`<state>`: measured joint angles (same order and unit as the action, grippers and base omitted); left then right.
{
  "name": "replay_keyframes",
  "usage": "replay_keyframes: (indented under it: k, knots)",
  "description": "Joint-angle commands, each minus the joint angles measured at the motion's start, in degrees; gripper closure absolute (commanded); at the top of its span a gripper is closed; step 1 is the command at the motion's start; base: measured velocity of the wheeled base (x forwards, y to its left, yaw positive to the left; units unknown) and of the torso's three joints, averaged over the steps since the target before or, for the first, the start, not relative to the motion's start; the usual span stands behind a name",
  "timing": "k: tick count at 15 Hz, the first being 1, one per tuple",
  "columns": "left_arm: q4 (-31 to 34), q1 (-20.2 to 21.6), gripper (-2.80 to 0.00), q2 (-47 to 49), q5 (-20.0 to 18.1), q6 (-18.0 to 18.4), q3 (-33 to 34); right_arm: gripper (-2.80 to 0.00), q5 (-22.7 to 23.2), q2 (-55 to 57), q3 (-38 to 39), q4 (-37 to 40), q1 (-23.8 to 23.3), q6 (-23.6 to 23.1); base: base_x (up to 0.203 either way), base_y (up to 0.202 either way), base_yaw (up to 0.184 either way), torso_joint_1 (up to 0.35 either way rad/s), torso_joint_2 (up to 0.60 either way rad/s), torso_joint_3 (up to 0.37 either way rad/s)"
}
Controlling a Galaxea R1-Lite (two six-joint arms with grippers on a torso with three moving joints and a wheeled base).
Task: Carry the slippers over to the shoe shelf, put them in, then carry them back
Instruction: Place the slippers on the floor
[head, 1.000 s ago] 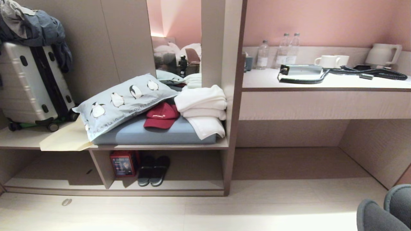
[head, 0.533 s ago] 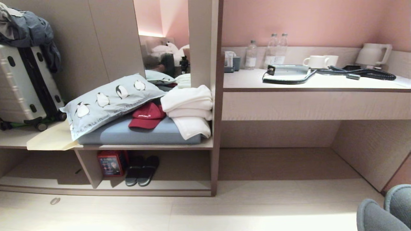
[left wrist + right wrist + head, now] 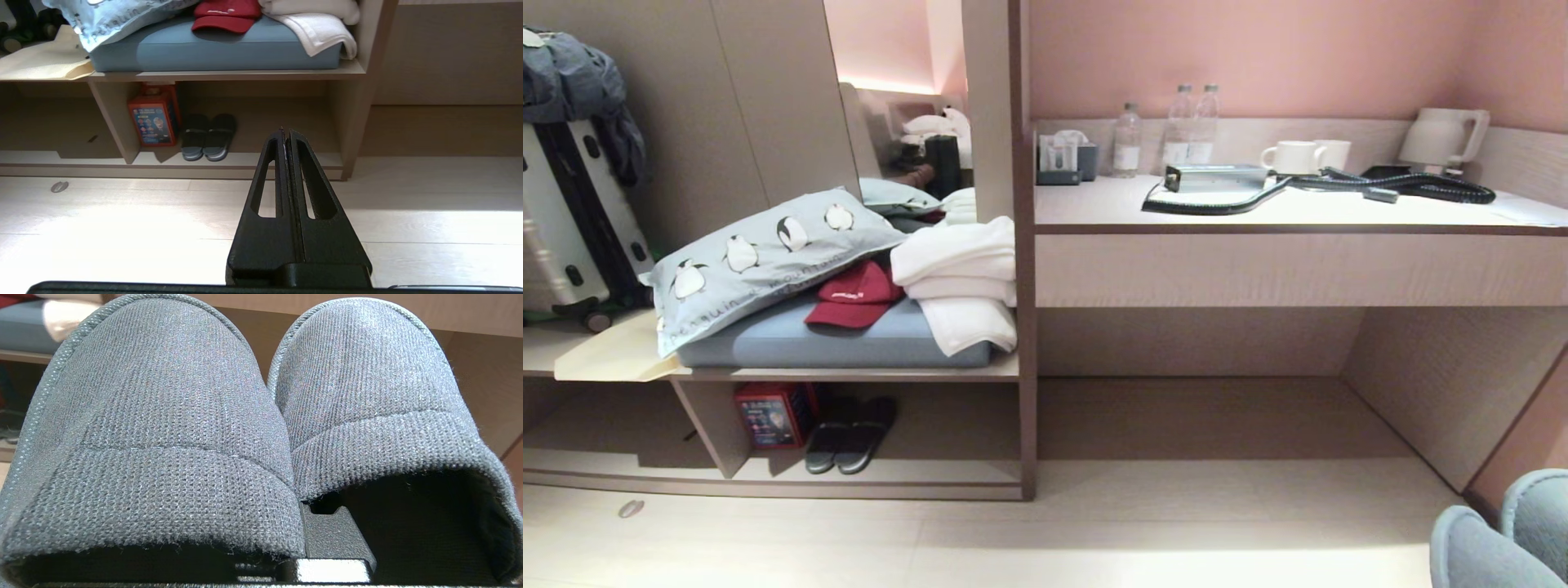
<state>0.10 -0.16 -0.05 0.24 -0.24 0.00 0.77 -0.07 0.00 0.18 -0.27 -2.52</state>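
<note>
The right end effector (image 3: 322,539) was clenched on the slippers (image 3: 261,424), one finger reaching into the gap where the two grey-blue slippers touched side by side. The rounded toes pointed away from the wrist and the open backs faced the camera. In the head view only the toes of this pair (image 3: 1499,535) were visible, in the lower right corner, above the pale floor (image 3: 1094,539).

The left end effector (image 3: 286,134) was closed and empty, its two black fingers pressed together, and it hung over the floor in front of the furniture.

The shoe shelf (image 3: 866,482) was the low open compartment on the left side, under a board with a blue cushion (image 3: 849,343). Inside it stood a red box (image 3: 768,415) and, just beside the box, a darker pair of slippers (image 3: 849,437). The grey-blue pair was well apart from this shelf.

On the cushion lay a pillow with penguins (image 3: 760,253), a red cap (image 3: 854,294) and folded white towels (image 3: 956,278). A silver suitcase (image 3: 564,229) stood at the far left. To the right, the worktop (image 3: 1298,214) carried water bottles (image 3: 1168,135), white cups (image 3: 1303,157), a kettle (image 3: 1441,137) and a black coiled cable (image 3: 1421,186).
</note>
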Motion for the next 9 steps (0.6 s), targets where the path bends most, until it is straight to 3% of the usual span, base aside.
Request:
replay_keyframes:
  k: [1, 9]
  knots:
    - [-0.01, -0.02, 0.00, 0.00, 0.02, -0.02, 0.09, 0.00, 0.02, -0.10, 0.00, -0.01, 0.00, -0.03, 0.000, -0.203, -0.003, 0.002, 0.01, 0.004]
    - [-0.01, -0.02, 0.00, 0.00, 0.02, -0.02, 0.09, 0.00, 0.02, -0.10, 0.00, -0.01, 0.00, -0.03, 0.000, -0.197, 0.002, 0.003, 0.00, 0.003]
